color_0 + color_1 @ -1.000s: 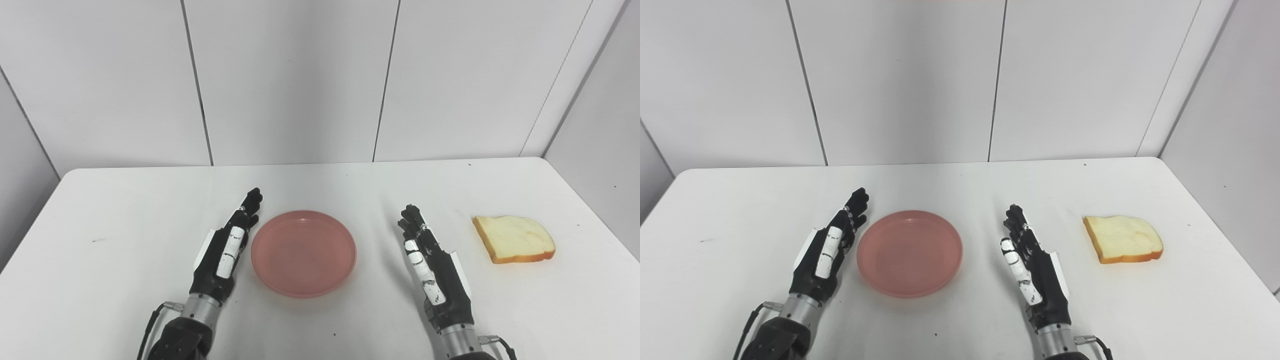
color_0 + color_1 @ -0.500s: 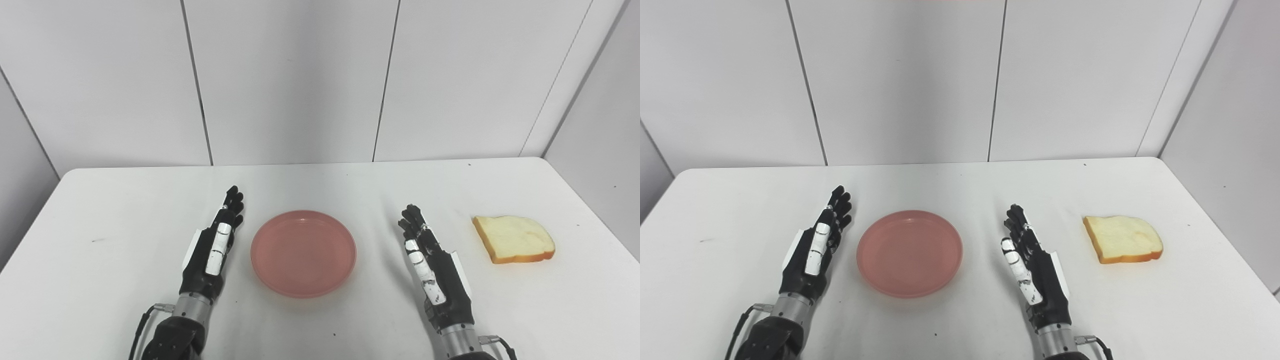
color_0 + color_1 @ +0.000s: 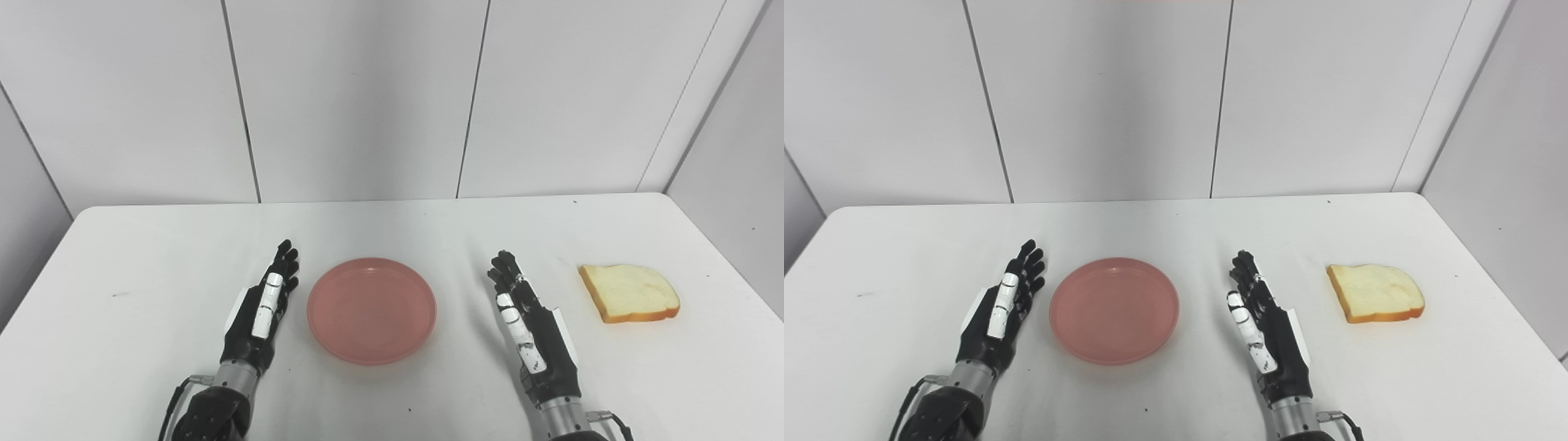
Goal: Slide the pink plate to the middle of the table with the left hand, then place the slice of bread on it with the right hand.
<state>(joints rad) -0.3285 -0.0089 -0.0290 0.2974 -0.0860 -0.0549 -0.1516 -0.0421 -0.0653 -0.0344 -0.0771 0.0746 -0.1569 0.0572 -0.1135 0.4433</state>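
Left eye view is showing the pink plate sitting mid-table; left hand and right hand are flanking it, open and empty, with the bread lying beyond the right hand, ungrasped.

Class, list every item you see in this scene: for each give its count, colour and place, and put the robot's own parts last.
plate: one, pink, empty, near the middle of the table, between the two hands.
slice of bread: one, pale with a golden-brown crust, lying flat on the table's right side, apart from the right hand.
table: one, white, fills the lower half of the view.
wall panels: white, behind the table.
left hand: one, black with white parts, open, just left of the plate, not touching it.
right hand: one, black with white parts, open, between plate and bread.
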